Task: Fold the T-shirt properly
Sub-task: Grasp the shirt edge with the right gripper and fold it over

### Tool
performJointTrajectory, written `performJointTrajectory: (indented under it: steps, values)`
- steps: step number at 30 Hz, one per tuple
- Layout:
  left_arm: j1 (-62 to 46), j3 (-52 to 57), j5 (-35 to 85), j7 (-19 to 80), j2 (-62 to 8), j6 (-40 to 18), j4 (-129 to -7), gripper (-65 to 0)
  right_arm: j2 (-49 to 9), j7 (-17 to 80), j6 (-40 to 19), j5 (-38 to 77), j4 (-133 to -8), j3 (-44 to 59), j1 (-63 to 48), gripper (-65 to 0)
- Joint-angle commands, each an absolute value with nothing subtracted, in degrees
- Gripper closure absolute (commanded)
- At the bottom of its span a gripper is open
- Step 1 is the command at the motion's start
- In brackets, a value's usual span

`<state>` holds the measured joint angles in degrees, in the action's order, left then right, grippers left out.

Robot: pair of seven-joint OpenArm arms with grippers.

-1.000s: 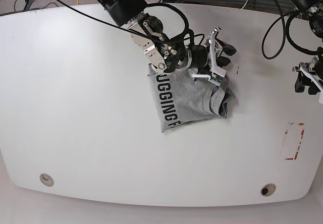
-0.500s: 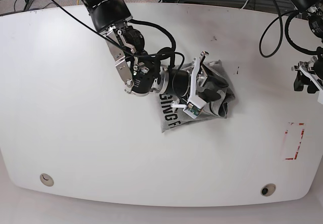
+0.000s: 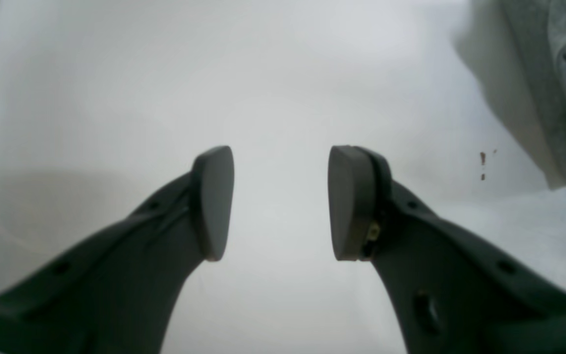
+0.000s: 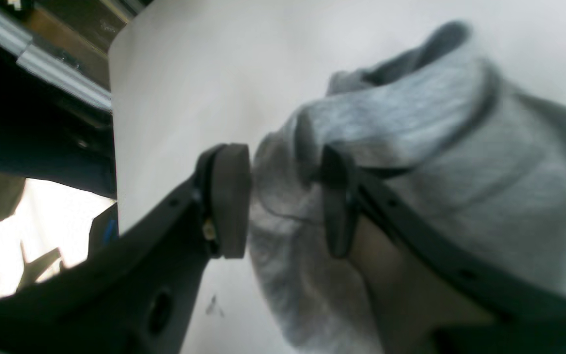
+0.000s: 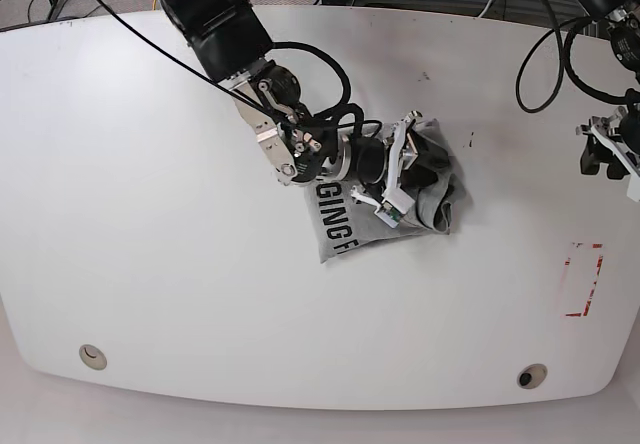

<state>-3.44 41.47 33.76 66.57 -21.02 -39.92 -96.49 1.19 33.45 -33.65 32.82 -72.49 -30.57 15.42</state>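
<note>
The heather-grey T-shirt [image 5: 350,226] lies folded into a small bundle at the middle of the white table [image 5: 150,214], with dark lettering along its left edge. My right gripper [image 5: 418,172] hovers above the bundle's upper right part. In the right wrist view the gripper [image 4: 285,201] is part open and empty above the T-shirt [image 4: 410,162], and fabric shows beyond both pads. My left gripper [image 5: 598,156] hangs at the table's far right, away from the shirt. In the left wrist view it [image 3: 280,201] is open and empty, with the T-shirt's edge [image 3: 558,98] at the upper right.
A red-outlined rectangle [image 5: 582,279] is marked on the table at the right. Two round holes [image 5: 92,356] [image 5: 531,376] sit near the front edge. Cables run along the back edge. Small brown specks [image 3: 482,160] mark the table near the shirt.
My right arm moved its gripper at about the same height from the shirt's top edge to above the right side of the bundle. Its jaws kept the same opening. The left arm barely moved.
</note>
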Motion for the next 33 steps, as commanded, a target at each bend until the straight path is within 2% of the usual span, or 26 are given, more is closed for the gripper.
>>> performJointTrajectory:
  steps: [1,4,9,13,18,24,28,33]
  values:
    - [-3.56,41.71,34.68,65.71,-22.11,-40.0,-97.45,-29.3,3.65,30.37,-34.15,31.96,-68.18,-32.31,17.45,-23.1]
    - [-3.65,41.71,34.68,65.71,-22.11,-40.0,-97.36,-29.3,5.85,28.53,-34.15,28.35,-62.99,-32.66,17.54,-23.1]
    - [-3.65,41.71,34.68,65.71,-22.11,-40.0,-97.27,-29.3,7.52,27.91,-34.15,21.58,-61.76,-32.31,17.1,-22.7]
    - [-3.65,41.71,34.68,65.71,-22.11,-40.0,-97.27,-29.3,7.25,31.96,-34.15,22.64,-68.18,-32.22,17.01,-22.7]
    - [-3.65,41.71,34.68,65.71,-22.11,-40.0,-97.45,-29.3,3.82,38.9,-33.71,25.1,-79.69,-32.22,17.01,-22.7]
    - [-3.74,41.71,34.68,65.71,-22.11,-40.0,-97.19,-29.3,1.54,41.19,-31.34,26.33,-88.4,-32.22,17.71,-23.1]
    - [-4.62,41.71,34.68,65.71,-22.11,-40.0,-97.36,-29.3,1.63,41.1,-31.08,26.15,-87.69,-31.87,20.7,-23.1]
    - [-4.7,41.63,34.68,65.8,-22.02,-40.0,-97.63,-29.3,3.38,39.52,-31.08,25.8,-81.19,-31.34,24.84,-23.1]
